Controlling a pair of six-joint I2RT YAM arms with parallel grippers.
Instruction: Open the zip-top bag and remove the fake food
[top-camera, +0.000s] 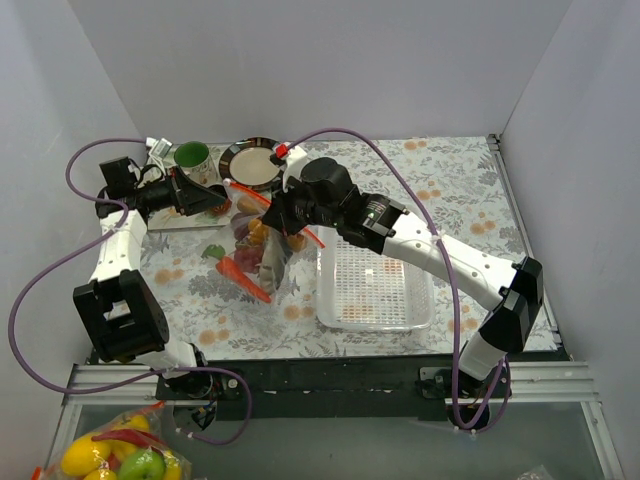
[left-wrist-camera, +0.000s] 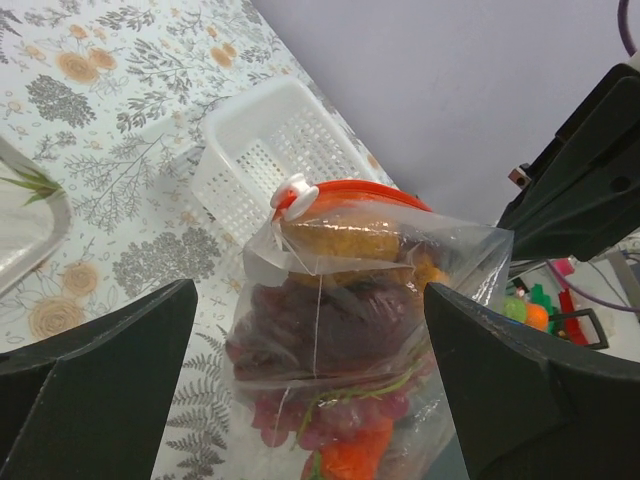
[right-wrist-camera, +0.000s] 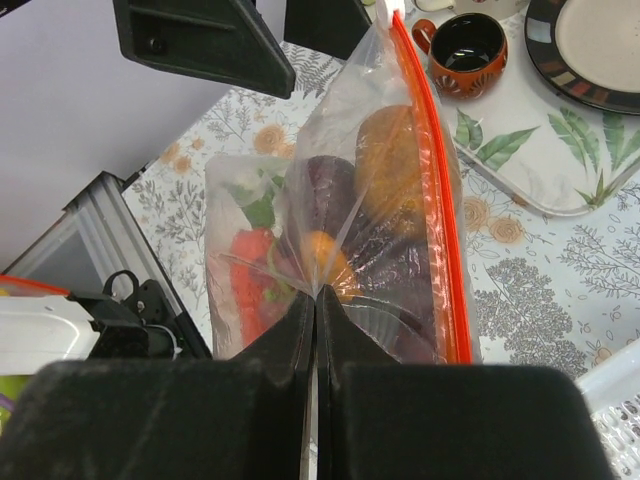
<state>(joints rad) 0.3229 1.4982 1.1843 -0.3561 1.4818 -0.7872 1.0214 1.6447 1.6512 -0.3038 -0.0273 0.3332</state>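
Observation:
The zip-top bag (top-camera: 256, 252) is a clear bag with a red-orange zip strip (right-wrist-camera: 436, 200) and a white slider (left-wrist-camera: 293, 194) at one end of the strip. Inside show fake food: an orange fruit (right-wrist-camera: 396, 165), a red-purple grape bunch (left-wrist-camera: 335, 325), a small orange piece (right-wrist-camera: 326, 256) and a red piece (right-wrist-camera: 250, 268). My right gripper (right-wrist-camera: 316, 296) is shut on a pinch of the bag's clear side and holds it up on edge. My left gripper (left-wrist-camera: 320, 400) is open, with one finger on each side of the bag and not touching it.
A white perforated basket (top-camera: 375, 285) lies right of the bag. A tray (right-wrist-camera: 545, 160) at the back left carries a plate (top-camera: 250, 163) and a cup (top-camera: 192, 155). A bag of lemons and a green apple (top-camera: 120, 455) sits below the near table edge.

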